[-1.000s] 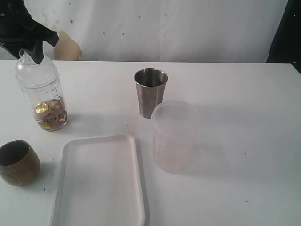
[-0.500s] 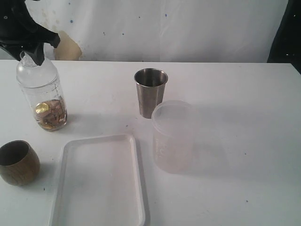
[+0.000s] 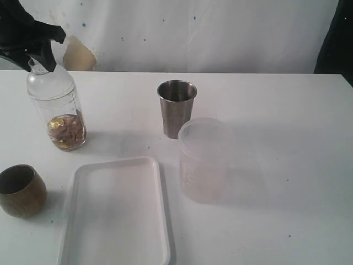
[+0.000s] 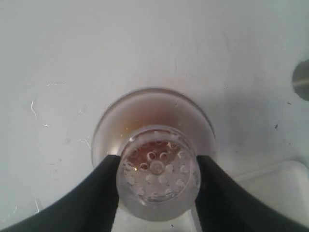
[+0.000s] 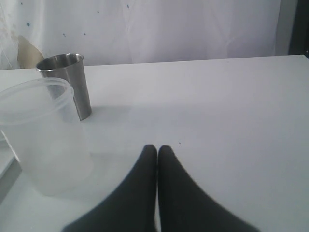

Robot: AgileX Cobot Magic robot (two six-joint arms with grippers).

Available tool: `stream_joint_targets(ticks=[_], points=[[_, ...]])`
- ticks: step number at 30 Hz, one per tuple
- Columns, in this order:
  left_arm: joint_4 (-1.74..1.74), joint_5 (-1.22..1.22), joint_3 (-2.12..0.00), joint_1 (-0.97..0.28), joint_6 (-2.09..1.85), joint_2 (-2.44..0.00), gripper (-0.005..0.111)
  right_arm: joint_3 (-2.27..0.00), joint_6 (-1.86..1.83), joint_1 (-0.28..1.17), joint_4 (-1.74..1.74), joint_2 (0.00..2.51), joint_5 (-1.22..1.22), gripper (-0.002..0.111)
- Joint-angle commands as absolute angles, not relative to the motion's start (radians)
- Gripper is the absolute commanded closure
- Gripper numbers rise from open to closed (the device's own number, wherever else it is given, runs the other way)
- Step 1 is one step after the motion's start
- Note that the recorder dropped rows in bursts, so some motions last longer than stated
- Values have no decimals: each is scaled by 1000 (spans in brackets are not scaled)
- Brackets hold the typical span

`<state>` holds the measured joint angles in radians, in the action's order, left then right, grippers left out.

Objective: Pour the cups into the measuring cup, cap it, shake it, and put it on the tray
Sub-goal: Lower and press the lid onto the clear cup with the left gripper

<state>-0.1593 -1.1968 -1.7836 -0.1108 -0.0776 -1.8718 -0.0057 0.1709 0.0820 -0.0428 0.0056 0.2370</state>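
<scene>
Your left claw [image 4: 157, 166] is clamped on the measuring cup [image 3: 55, 105] at the far left of the bench [image 3: 276, 110]. Its two fingers pinch the narrow perforated cap [image 4: 158, 176] from either side. The cup hangs from that grip with a slight lean, base swung a little to the right. I cannot tell whether the base is clear of the bench.

Treat it as light and top-held. It is thin clear plastic with only a small heap of brownish pieces [image 3: 66, 131] at the bottom, so the weight sits low and will swing under you. The cap is smooth and rounded, which probably makes it slippery. All that joins you to the body is the fit of the cap, so a hard shake could pull it loose. A hold lower down, on the straight wall under the shoulder, looks safer for shaking.

The tray [image 3: 117, 162] lies near and just right of the cup. The wooden cup [image 3: 21, 190] is at the tray's left, and the steel tumbler [image 3: 177, 107] and frosted container [image 3: 203, 160] are at its right.

Your right claw [image 5: 157, 154] is closed, holds nothing, and sits over the bare bench at the right.
</scene>
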Motion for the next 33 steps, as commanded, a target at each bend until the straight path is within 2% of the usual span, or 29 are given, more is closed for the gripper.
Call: stream_joint_targets(ticks=[1,8,33], points=[[-191,-1221,-1775,-110,-73,-1909,107,0,169,89,-45,0,239,108],[-66,-1221,-1775,-174,-61,-1934,107,0,169,89,-45,0,239,108],[78,-1221,-1775,-208,-79,-1897,107,0,169,89,-45,0,239,108]])
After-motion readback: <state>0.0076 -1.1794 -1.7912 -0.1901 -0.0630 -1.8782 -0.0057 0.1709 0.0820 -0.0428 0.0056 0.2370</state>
